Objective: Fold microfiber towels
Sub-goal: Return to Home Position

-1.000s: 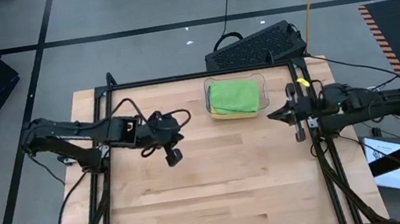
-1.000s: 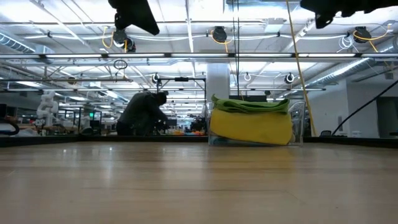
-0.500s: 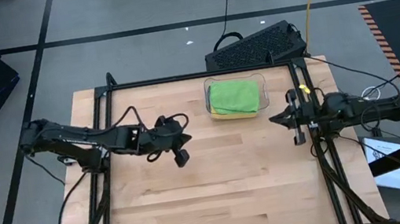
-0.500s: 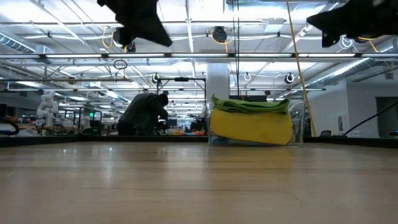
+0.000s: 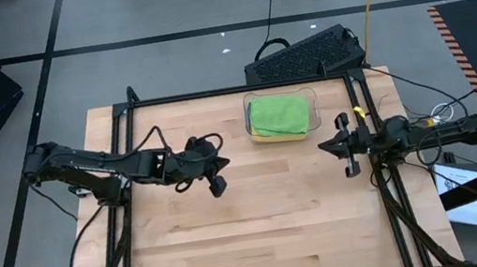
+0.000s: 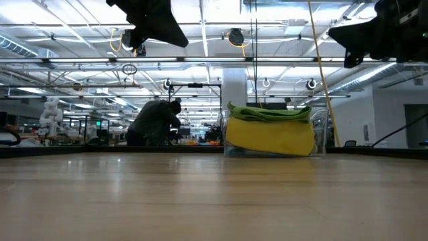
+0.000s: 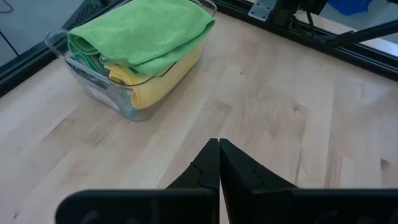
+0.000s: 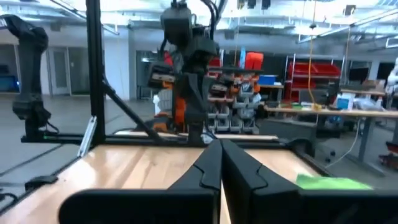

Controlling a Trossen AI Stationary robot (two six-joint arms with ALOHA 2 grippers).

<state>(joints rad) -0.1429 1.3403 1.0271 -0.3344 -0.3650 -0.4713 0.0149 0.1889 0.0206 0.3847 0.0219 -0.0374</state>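
The microfiber towels [image 5: 278, 115] lie folded in a stack inside the clear bin [image 5: 315, 111], which stands near the far edge of the wooden table [image 5: 254, 235], right of its middle. A bright green towel [image 7: 143, 28] is on top, with a yellow one [image 7: 160, 73] just under it; an edge of a paler cloth shows beneath, but the lower layers cannot be told apart through the bin wall. From table height the stack rises a little above the bin's rim, green over yellow.

The left gripper [image 5: 221, 166] hangs over the bare wood to the left of the bin, well apart from it. Its wrist view shows the two dark fingers [image 7: 208, 163] pressed tip to tip, with nothing between them. The right gripper [image 5: 328, 147] hangs above the table's right edge, near the bin's front right corner and clear of it, and its fingers [image 8: 210, 163] are likewise pressed together and empty. Both arms show only as dark shapes high in the low view – neither touches the table.

Beyond the table a person [image 6: 154, 122] bends over in the room behind
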